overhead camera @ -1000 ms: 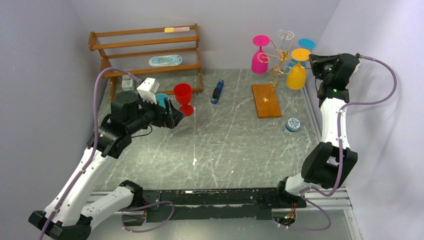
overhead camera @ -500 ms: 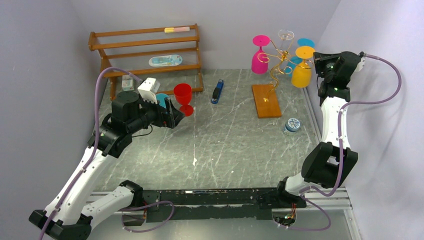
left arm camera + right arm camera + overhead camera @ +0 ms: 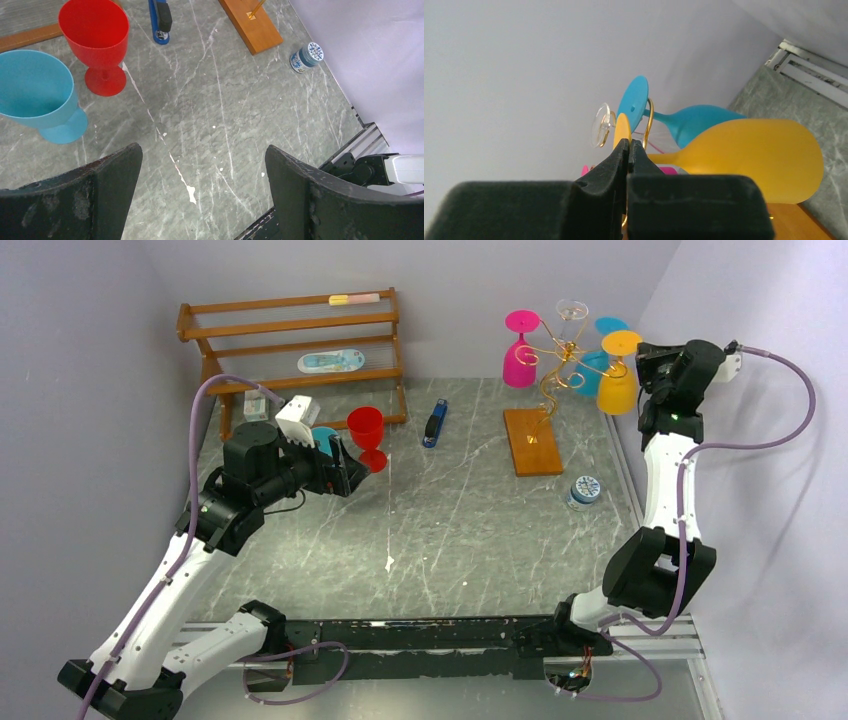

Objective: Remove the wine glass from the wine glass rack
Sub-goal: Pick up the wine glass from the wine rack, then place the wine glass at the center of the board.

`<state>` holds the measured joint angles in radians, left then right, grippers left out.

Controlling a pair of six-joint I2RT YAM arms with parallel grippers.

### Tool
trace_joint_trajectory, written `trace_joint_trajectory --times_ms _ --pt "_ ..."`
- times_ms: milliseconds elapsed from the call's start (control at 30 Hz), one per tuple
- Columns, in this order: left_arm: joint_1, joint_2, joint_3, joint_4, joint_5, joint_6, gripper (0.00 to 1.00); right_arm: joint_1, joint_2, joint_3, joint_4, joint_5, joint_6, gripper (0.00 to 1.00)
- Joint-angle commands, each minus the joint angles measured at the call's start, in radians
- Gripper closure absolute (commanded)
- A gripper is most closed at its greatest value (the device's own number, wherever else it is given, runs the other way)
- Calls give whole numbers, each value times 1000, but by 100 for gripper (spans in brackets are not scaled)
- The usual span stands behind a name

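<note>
Top external view. Largest item is the grey veined table (image 3: pixel 450 530), which is hard and matte.

At its 1 o'clock stands the wine glass rack (image 3: pixel 533 440). It is thin gold wire with scrolled arms on one stem, set on a flat orange-brown wooden base. It looks light and springy, so I judge it could tip if a foot snags.

At the rack's 2 o'clock hangs the yellow wine glass (image 3: pixel 617 392), bowl down, at an arm's outer end. I cannot tell whether its foot is clear of the wire. It is opaque and smooth, with a tulip bowl, slim stem and flat disc foot. Judged plastic: light, rigid, slippery, not very fragile. The best hold is the stem just under the foot, where the disc blocks slipping.

The right gripper (image 3: pixel 629 152) has its black pads pressed together, pinching that glass's foot.

At the table's 9 o'clock the left gripper (image 3: pixel 202 150) has its fingers spread wide and holds nothing. It is near the upright red glass (image 3: pixel 95 35) and blue glass (image 3: pixel 32 90).
</note>
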<state>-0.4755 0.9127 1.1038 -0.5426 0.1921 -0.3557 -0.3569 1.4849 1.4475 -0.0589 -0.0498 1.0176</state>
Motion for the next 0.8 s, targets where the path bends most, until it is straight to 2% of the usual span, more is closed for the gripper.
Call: trace_joint_trajectory --times_ms 0,333,767 --pt "2 -3 21 -1 18 4 3 3 -30 45 -24 70 -55 100" --pt "2 -3 13 -6 15 9 3 4 -95 56 -75 141 -169 100" --pt "2 -20 30 -42 -28 35 3 7 -372 -45 -227 -18 -260 100"
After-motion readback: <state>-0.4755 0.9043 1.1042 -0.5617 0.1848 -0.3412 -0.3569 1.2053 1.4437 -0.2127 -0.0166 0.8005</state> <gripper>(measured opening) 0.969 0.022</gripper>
